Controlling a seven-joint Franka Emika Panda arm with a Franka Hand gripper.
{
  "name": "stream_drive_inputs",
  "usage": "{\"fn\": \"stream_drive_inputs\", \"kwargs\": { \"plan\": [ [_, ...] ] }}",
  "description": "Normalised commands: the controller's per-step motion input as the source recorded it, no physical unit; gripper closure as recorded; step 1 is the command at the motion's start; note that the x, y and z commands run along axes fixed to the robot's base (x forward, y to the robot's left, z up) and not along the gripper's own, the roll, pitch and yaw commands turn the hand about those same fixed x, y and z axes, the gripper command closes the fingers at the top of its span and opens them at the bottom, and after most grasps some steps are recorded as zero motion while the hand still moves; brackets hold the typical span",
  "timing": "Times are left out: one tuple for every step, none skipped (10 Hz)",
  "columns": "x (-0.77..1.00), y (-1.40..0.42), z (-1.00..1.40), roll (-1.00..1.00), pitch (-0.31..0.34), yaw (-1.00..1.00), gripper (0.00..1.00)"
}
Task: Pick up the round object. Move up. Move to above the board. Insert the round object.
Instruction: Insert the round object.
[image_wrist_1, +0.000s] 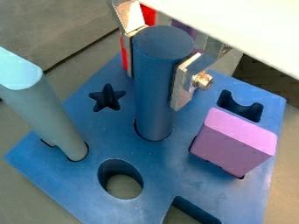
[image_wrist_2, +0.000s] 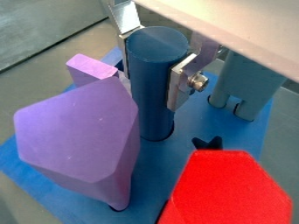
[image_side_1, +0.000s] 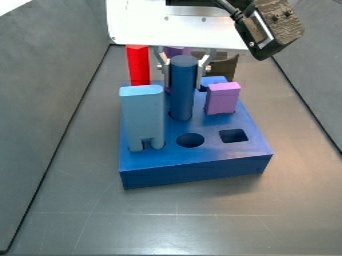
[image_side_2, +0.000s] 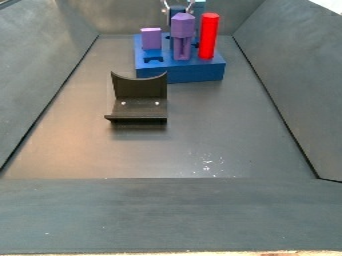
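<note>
The round object (image_wrist_1: 158, 79) is a tall medium-blue cylinder. It stands upright with its lower end in a round hole of the board (image_wrist_1: 70, 179), a thick dark-blue block. My gripper (image_wrist_1: 155, 74) is over the board with a silver finger (image_wrist_1: 181, 83) on each side of the cylinder's upper part, pressed against it. Both wrist views show this grip, with the round object (image_wrist_2: 152, 83) between the plates of the gripper (image_wrist_2: 149, 74). In a side view the round object (image_side_1: 181, 85) stands mid-board (image_side_1: 187, 165) under the gripper (image_side_1: 183, 62).
On the board stand a light-blue rectangular block (image_wrist_1: 41, 105), a short purple block (image_wrist_1: 233, 140), a purple hexagonal peg (image_wrist_2: 82, 140) and a red peg (image_wrist_2: 228, 188). A star hole (image_wrist_1: 107, 97) and a round hole (image_wrist_1: 121, 178) are open. The fixture (image_side_2: 138, 97) stands apart on the floor.
</note>
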Motion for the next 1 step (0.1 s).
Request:
{"fn": "stream_drive_inputs", "kwargs": {
  "plan": [
    [0.0,0.0,0.0,0.0,0.0,0.0,1.0]
  ]
}}
